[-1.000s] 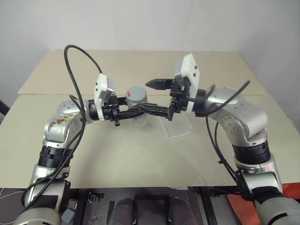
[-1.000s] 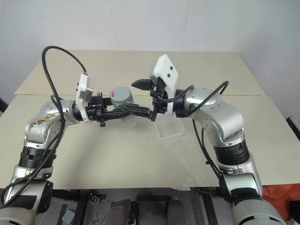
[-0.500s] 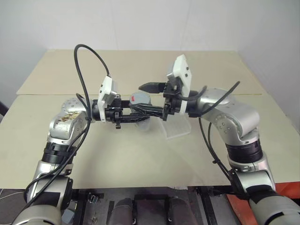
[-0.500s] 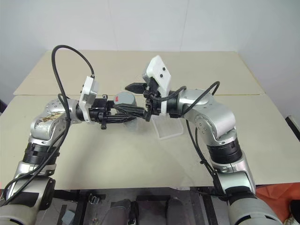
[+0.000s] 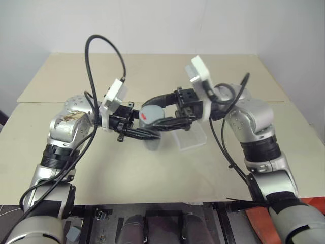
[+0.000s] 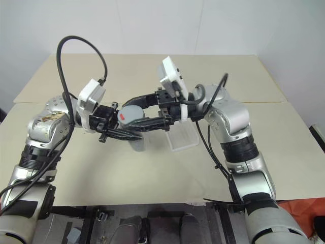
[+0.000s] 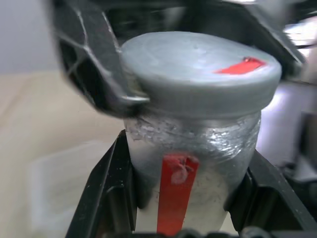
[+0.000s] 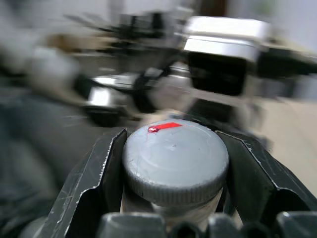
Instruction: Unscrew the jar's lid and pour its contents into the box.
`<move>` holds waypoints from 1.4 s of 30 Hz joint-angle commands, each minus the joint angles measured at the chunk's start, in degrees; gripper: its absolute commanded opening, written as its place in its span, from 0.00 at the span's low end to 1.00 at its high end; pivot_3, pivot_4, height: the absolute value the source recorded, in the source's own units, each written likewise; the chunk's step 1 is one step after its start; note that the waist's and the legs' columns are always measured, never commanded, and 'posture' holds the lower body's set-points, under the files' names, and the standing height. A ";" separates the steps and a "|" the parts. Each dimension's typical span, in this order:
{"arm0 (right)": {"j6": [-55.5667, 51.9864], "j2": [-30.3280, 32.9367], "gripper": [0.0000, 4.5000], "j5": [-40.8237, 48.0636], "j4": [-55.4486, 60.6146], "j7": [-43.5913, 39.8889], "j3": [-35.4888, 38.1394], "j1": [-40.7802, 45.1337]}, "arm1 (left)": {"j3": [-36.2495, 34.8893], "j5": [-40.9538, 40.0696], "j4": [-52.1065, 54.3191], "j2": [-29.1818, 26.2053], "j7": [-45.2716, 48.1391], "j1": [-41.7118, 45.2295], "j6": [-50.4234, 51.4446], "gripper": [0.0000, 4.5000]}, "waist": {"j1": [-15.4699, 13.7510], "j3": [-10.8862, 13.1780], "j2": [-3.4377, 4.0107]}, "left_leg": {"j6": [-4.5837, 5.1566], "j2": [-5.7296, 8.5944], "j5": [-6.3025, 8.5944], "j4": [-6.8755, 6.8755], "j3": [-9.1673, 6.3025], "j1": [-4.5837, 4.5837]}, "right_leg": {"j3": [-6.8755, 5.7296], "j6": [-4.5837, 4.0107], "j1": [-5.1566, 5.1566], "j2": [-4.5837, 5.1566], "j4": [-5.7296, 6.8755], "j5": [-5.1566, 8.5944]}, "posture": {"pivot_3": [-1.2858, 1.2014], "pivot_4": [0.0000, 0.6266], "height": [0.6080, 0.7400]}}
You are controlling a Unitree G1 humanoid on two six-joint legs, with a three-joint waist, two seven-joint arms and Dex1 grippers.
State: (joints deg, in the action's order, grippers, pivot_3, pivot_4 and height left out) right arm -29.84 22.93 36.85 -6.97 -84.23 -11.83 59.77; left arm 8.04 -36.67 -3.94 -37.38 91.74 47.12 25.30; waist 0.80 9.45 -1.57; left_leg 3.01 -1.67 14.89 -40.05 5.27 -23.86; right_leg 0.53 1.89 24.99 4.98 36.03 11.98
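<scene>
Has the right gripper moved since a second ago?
Yes. The right gripper has swung from beside the lid to shut on it, nearer the table's front edge.

Head views look down; wrist views close on lid (image 8: 174, 162).

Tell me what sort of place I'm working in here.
Probably a lab or test bench, not a home: a bare beige table against plain white walls, holding just the clear box, while both arms hold the jar by body and lid.
</scene>
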 commanded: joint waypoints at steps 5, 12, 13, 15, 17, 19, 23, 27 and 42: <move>12.43 -2.76 0.61 -0.07 -10.71 -8.27 -3.84 5.71 | -0.86 -3.21 3.14 0.25 0.22 0.35 1.59 0.43 | 0.16 0.00 0.00 | -0.05 -0.04 -0.03 0.00 0.00 0.04 | 0.02 -0.01 0.04 -0.04 0.06 0.00 | 0.52 0.24 1.00; 9.54 -0.69 0.96 -2.17 -3.25 0.63 1.59 1.13 | -3.48 -1.93 3.41 -0.54 -1.62 -2.32 2.16 0.43 | -0.30 0.01 0.01 | -0.07 -0.05 -0.04 -0.01 -0.02 -0.04 | -0.01 -0.01 0.07 -0.03 0.18 -0.01 | 0.52 0.24 1.00; 8.89 0.05 0.99 -2.02 -1.43 2.17 2.63 -0.14 | -3.92 -1.77 3.18 -0.68 -2.11 -2.63 2.18 0.43 | -0.38 0.01 0.01 | -0.08 -0.05 -0.04 -0.02 -0.04 -0.08 | -0.04 -0.01 0.06 -0.03 0.17 -0.01 | 0.52 0.24 1.00; 7.36 1.81 0.99 -2.29 2.55 6.09 4.52 -2.94 | -4.80 -1.01 2.20 -0.98 -3.15 -3.13 1.75 0.43 | -0.50 0.01 0.01 | -0.08 -0.05 -0.04 -0.06 -0.07 -0.13 | -0.07 -0.01 0.08 0.00 0.17 -0.01 | 0.52 0.24 1.00; 5.00 3.09 0.99 -2.58 6.55 11.29 6.13 -5.31 | -5.51 0.12 0.72 -0.98 -4.47 -3.44 0.96 0.43 | -0.47 0.01 0.01 | -0.08 -0.04 -0.04 -0.07 -0.06 -0.14 | -0.06 -0.01 0.09 0.01 0.15 -0.01 | 0.52 0.24 1.00; 2.80 3.39 0.99 -2.15 10.23 15.84 7.37 -6.68 | -5.92 1.25 -0.69 -0.80 -5.54 -3.65 0.07 0.43 | -0.35 0.01 0.01 | -0.09 -0.04 -0.05 -0.06 -0.06 -0.14 | -0.05 -0.01 0.13 0.00 0.14 -0.01 | 0.52 0.24 1.00; -4.93 2.61 0.99 -0.33 18.84 25.60 8.04 -6.96 | -5.39 5.65 -3.77 0.33 -9.10 -3.78 -3.27 0.43 | 0.18 0.01 0.02 | -0.15 -0.04 -0.09 -0.05 -0.03 -0.12 | 0.01 -0.03 0.23 -0.06 0.12 -0.01 | 0.52 0.24 1.00; -10.65 1.56 0.99 -0.71 25.74 32.55 5.60 -9.35 | -5.43 6.15 -3.78 2.26 -10.94 -3.56 -2.87 0.43 | -0.04 0.01 0.01 | -0.16 -0.07 -0.09 -0.06 -0.04 -0.12 | 0.01 -0.05 0.20 -0.08 0.13 -0.02 | 0.52 0.24 1.00; -10.66 -4.04 0.99 -9.62 19.65 42.13 1.04 -8.04 | -7.42 4.50 -0.70 0.97 -11.02 -4.10 -0.81 0.43 | -0.01 0.01 0.01 | -0.12 -0.04 -0.07 -0.06 -0.03 -0.16 | 0.00 -0.05 0.19 -0.09 0.13 -0.02 | 0.52 0.24 1.00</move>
State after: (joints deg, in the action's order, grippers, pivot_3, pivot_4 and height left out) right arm -42.25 18.12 27.90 12.50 -41.71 -12.13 50.73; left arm 2.61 -30.72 -7.19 -35.43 80.27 42.84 24.25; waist 0.79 9.45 -1.56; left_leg 2.90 -1.71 14.82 -40.11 5.23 -24.03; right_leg 0.52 1.84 25.18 4.89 36.15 11.96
